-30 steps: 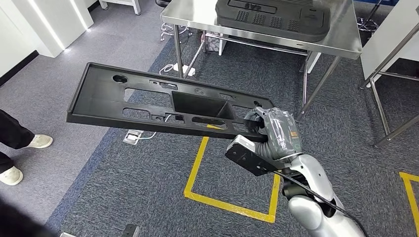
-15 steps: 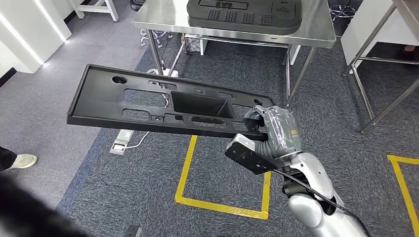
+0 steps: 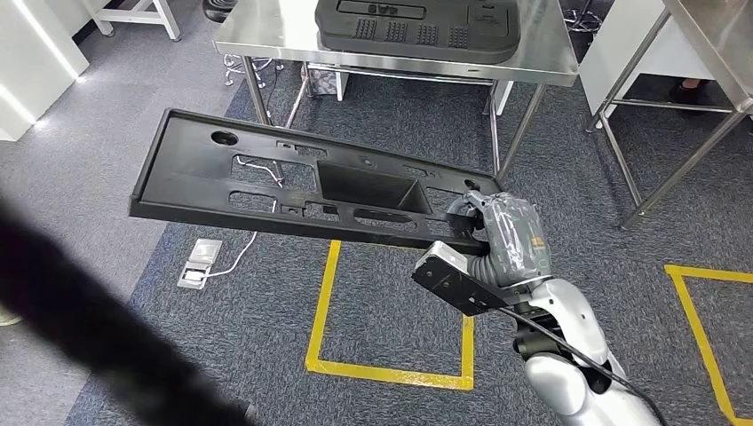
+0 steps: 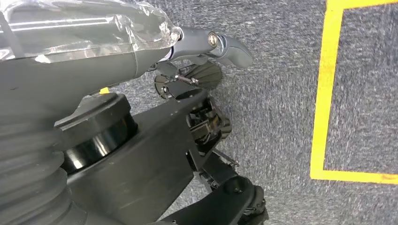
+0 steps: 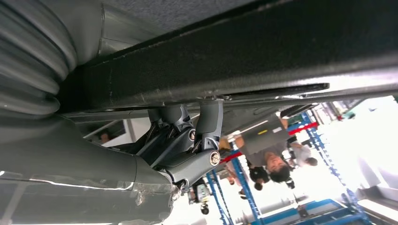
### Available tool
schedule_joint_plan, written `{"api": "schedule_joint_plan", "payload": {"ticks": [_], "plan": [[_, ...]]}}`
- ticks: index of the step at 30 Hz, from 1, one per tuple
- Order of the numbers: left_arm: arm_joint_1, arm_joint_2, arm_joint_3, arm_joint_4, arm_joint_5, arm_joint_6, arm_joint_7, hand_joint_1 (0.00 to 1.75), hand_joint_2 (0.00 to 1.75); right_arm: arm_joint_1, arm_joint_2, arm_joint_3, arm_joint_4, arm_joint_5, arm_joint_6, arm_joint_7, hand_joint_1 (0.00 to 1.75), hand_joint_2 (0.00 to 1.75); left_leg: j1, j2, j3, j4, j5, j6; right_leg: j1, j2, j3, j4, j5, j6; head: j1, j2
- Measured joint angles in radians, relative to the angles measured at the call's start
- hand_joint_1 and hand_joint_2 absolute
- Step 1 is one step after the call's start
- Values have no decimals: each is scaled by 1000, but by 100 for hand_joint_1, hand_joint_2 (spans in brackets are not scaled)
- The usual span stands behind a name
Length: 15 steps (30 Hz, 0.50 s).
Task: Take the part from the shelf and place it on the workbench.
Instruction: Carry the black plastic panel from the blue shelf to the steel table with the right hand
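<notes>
The part (image 3: pixel 266 177) is a long, flat black plastic panel with several cutouts and a deep rectangular pocket. It hangs level over the carpet, reaching left from my right hand (image 3: pixel 502 232), which grips its right end. From the right wrist view I see the part's underside (image 5: pixel 263 56) with my fingers (image 5: pixel 206 126) curled up against its edge. The workbench (image 3: pixel 266 40) is a steel-topped table straight ahead, beyond the part's far edge, and a large black moulded piece (image 3: pixel 417 27) lies on it. My left hand (image 4: pixel 197 93) hangs over the carpet holding nothing, thumb stretched out.
A second steel-framed table (image 3: pixel 657 133) stands at the right. Yellow tape (image 3: pixel 391 373) marks a square on the carpet below the part. A floor socket box (image 3: pixel 200 264) with a white cable lies at the left. A dark blurred shape (image 3: pixel 98 328) crosses the lower left. People (image 5: pixel 272 159) stand behind.
The camera has moved: the workbench now lies more to the left and the person's shoes at the left have left the picture. The part stays in my right hand.
</notes>
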<state>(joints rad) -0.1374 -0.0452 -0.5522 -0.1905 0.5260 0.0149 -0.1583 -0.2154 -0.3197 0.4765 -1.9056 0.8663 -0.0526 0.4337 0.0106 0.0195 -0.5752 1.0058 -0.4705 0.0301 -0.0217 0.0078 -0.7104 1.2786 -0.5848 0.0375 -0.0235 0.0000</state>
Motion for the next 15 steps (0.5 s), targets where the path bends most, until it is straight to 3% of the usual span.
{"api": "schedule_joint_plan", "payload": {"ticks": [2,4,6,8,10,13,14,15], "plan": [[-1,-1,0,0,0,0,0,0,175,0,0,0,0,0,0,0,175,175,2,11,8,5,-10,-8,-3,-17,49,-117,75,3,5,0],[-1,-2,0,0,0,0,0,0,175,0,0,0,0,0,0,0,175,175,-1,18,12,13,-21,-19,3,-44,97,-227,117,-1,11,0],[-1,-2,0,0,0,0,0,0,175,0,0,0,0,0,0,0,175,175,-6,27,15,16,-26,-28,8,-48,105,-248,114,-13,10,0],[-2,-2,0,0,0,0,0,0,175,0,0,0,0,0,0,0,175,175,-4,33,21,16,-33,-39,7,-33,106,-250,114,-26,8,0],[-5,-2,0,0,0,0,0,0,175,-1,0,0,0,0,0,0,175,175,0,17,10,60,-63,-50,4,-22,112,-254,114,-37,4,0],[-3,-2,0,0,0,0,0,0,175,-1,0,0,0,-3,-1,0,175,175,1,-8,-80,247,-145,-55,5,-6,119,-255,110,-48,-10,0],[-2,-2,0,0,0,0,0,0,175,0,0,0,0,-3,-1,0,175,175,1,-9,-109,295,-155,-54,7,2,121,-255,108,-49,-13,0],[0,-2,0,0,0,0,0,0,175,0,0,0,0,-4,-1,0,175,175,1,-10,-123,308,-145,-52,8,10,123,-254,106,-50,-15,0]]}}
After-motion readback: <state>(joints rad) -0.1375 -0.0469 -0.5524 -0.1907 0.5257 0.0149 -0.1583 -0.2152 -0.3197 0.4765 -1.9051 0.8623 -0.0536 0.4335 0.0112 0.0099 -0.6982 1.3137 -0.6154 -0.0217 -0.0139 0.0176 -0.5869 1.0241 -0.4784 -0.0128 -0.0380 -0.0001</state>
